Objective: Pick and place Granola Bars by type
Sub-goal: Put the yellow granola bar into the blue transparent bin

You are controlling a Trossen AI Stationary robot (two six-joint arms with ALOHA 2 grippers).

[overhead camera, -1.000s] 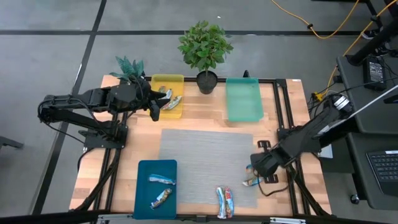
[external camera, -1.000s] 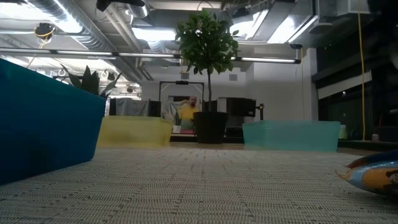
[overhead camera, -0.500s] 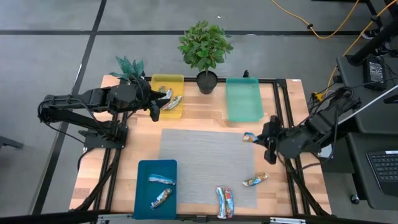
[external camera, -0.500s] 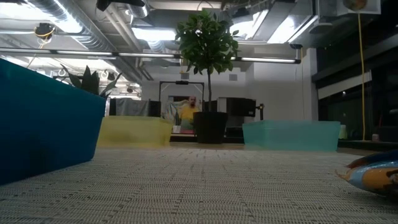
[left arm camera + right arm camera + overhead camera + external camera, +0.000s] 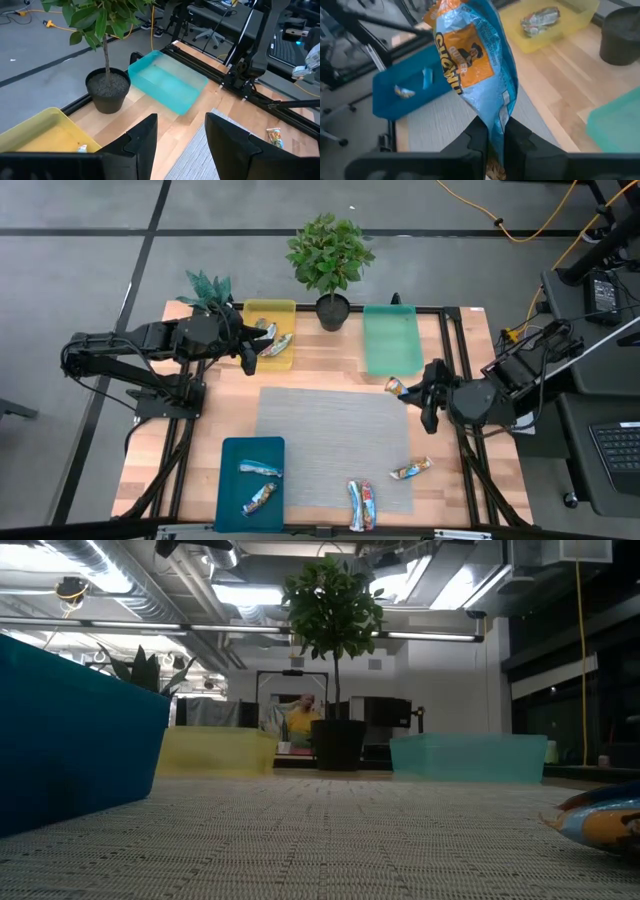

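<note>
The right gripper (image 5: 412, 392), jaws pinched on one end of a granola bar (image 5: 475, 75), holds it just near of the green tray (image 5: 390, 340), where the slippery wrapper could slide free and fall short.

Granola bar (image 5: 607, 821) cut by low view's right edge.

You have a light blue granola bar (image 5: 475, 75) with orange panel, yellow tray (image 5: 270, 315), pale green tray (image 5: 390, 340), dark teal tray (image 5: 232, 480), grey woven mat (image 5: 330, 440)
</note>
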